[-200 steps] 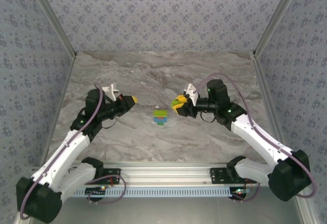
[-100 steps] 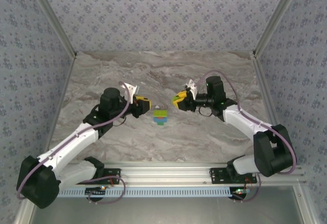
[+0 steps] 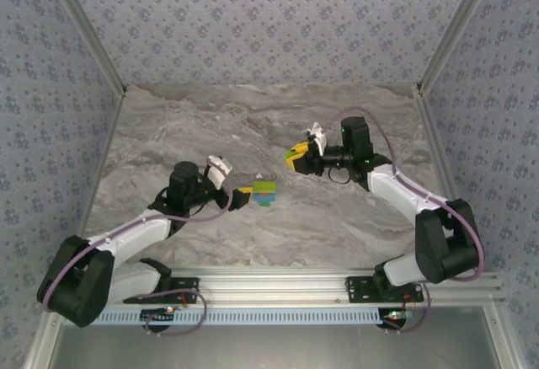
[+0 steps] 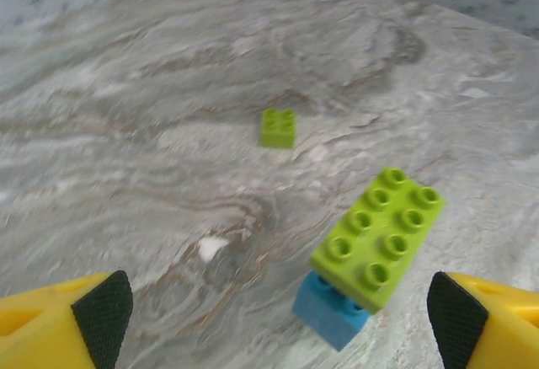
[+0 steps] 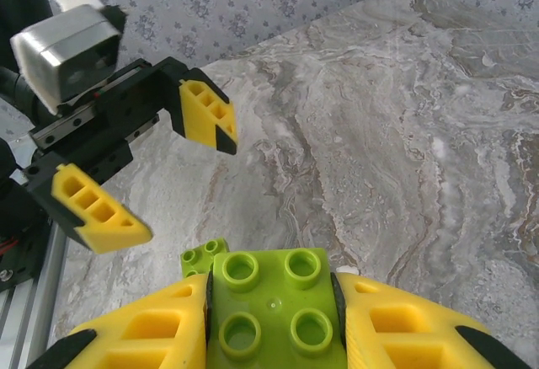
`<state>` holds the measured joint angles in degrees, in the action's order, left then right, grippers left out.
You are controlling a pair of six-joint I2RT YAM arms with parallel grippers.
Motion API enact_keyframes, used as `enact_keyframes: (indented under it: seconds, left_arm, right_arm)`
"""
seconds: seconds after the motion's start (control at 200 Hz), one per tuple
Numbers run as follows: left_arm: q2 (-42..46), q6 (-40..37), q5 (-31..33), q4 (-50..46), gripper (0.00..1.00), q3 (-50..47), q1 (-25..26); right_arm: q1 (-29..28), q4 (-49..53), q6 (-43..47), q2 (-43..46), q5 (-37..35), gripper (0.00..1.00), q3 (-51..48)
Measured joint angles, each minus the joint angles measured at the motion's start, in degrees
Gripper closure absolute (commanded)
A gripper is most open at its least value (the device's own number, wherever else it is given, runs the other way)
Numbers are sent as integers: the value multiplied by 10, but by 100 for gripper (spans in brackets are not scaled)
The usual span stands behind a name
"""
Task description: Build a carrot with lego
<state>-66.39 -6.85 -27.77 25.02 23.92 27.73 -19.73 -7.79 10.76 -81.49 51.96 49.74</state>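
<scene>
The partly built carrot (image 3: pixel 264 192) lies on the marble table, a lime brick (image 4: pixel 377 238) over a light blue one (image 4: pixel 330 308). My left gripper (image 3: pixel 243 197) is just left of it, open and holding nothing. Its yellow fingertips (image 4: pixel 97 314) stand wide apart at the bottom corners of the left wrist view, with the stack low between them towards the right one. My right gripper (image 3: pixel 295 157) hovers up and right of the stack, shut on a lime four-stud lego brick (image 5: pixel 274 314). The open left gripper (image 5: pixel 156 167) faces it. A small lime brick (image 4: pixel 278 127) lies farther off on the table.
Marble table (image 3: pixel 253 125) bounded by patterned walls and an aluminium rail (image 3: pixel 269 289) at the near edge. A lime piece (image 5: pixel 200 258) peeks out from behind the held brick in the right wrist view. Open tabletop stretches behind and to both sides of the stack.
My left gripper went from shut to wide open while dropping down and right to the stack's side. The right gripper drifted slightly down and back, still gripping its lime brick.
</scene>
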Motion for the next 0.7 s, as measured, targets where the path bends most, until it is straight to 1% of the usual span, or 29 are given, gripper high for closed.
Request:
enact_keyframes:
  seconds: [0.095, 0.22, 0.34, 0.5, 0.705]
  left_arm:
    - [-23, -47, -68, -31, 14, 27, -7]
    - [-83, -92, -149, -57, 14, 64, -19]
    - [-141, -123, -195, -91, 15, 89, -20]
    - [-167, -152, -225, -129, 15, 118, -17]
    - [-177, -171, -226, -134, 15, 134, -9]
  right_arm:
    - [0, 12, 0, -1, 1, 72, 7]
    - [0, 29, 1, -1, 4, 72, 15]
    - [1, 39, 2, -1, 5, 72, 19]
    - [3, 42, 2, -3, 7, 72, 20]
    - [3, 44, 2, -14, 12, 72, 20]
